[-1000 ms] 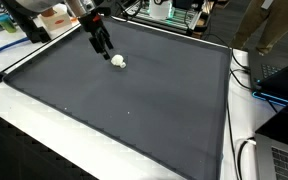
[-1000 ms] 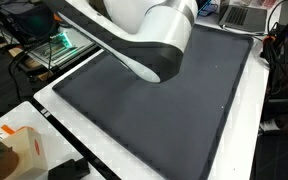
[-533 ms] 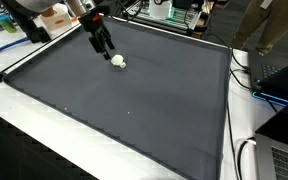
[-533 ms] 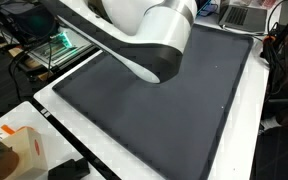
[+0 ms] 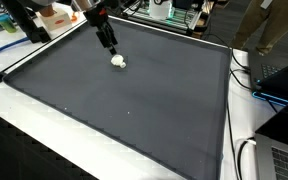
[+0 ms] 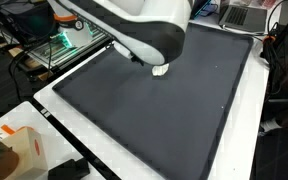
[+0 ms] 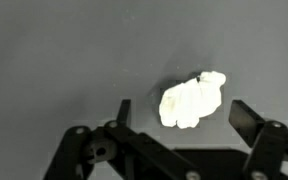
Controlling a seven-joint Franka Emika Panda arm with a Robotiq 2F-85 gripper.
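Wide-apart fingers (image 7: 244, 117) above white lump (image 7: 193, 100)

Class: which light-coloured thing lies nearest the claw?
The white crumpled lump on the dark grey mat, right by the open claw; the orange-and-white box stands off the mat, farther away.

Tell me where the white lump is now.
The white lump lies on the dark mat near its far edge in an exterior view, just below the open tool; the wrist view shows it between the fingers.
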